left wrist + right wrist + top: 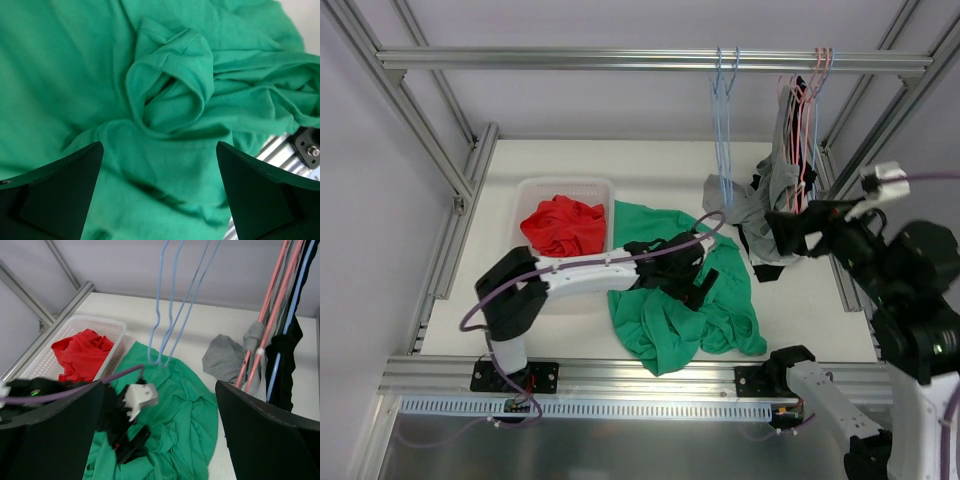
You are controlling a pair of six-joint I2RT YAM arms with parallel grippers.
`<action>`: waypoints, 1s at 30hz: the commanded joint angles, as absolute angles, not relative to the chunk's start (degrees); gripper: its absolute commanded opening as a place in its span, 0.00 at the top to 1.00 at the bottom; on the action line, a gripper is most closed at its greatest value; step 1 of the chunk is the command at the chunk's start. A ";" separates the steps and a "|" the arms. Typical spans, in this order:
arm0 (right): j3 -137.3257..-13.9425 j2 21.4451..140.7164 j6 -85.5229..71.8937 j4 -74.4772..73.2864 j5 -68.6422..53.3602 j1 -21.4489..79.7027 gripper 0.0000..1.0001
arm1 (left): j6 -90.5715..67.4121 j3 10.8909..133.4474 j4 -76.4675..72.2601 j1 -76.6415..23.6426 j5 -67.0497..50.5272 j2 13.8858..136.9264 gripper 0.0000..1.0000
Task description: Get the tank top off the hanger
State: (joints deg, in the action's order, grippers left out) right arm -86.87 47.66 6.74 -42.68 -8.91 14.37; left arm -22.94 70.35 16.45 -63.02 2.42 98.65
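A grey tank top droops from the pink hangers on the right, its lower part resting on the table; the right wrist view shows the same tank top beside a pink hanger. My right gripper is open right next to it, and its jaws hold nothing. My left gripper hovers open low over a crumpled green shirt. Only green shirt fills the space between its jaws.
Two empty blue hangers hang from the top rail above the green shirt. A black garment hangs with the pink hangers. A white basket at the left holds a red cloth. Aluminium frame posts border the table.
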 commanded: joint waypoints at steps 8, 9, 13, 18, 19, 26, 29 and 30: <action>-80.16 32.09 7.56 -45.79 -24.86 14.15 0.01 | -23.73 84.28 19.07 -65.47 8.16 118.73 0.01; -80.07 31.65 7.47 -45.97 -26.00 14.24 0.01 | -23.56 84.46 19.51 -65.91 9.74 120.65 0.01; -79.28 28.14 7.38 -46.14 -26.28 14.24 0.01 | -25.57 81.93 21.62 -67.76 15.99 122.61 0.37; -78.49 24.70 7.56 -46.14 -25.49 14.15 0.01 | -29.09 76.21 21.88 -67.85 21.61 116.57 1.00; -78.40 24.35 7.56 -46.14 -25.31 14.24 0.00 | -29.09 74.72 21.97 -67.76 22.40 114.72 1.00; -77.87 22.85 8.35 -46.93 -23.21 14.24 0.00 | -26.03 74.61 24.96 -67.68 31.89 88.82 1.00; -77.78 22.41 8.53 -47.02 -22.41 14.24 0.01 | -22.87 78.56 27.06 -66.80 36.03 81.77 1.00; -77.78 22.33 8.53 -47.11 -22.15 14.24 0.01 | -21.98 79.88 28.20 -66.10 36.47 80.43 1.00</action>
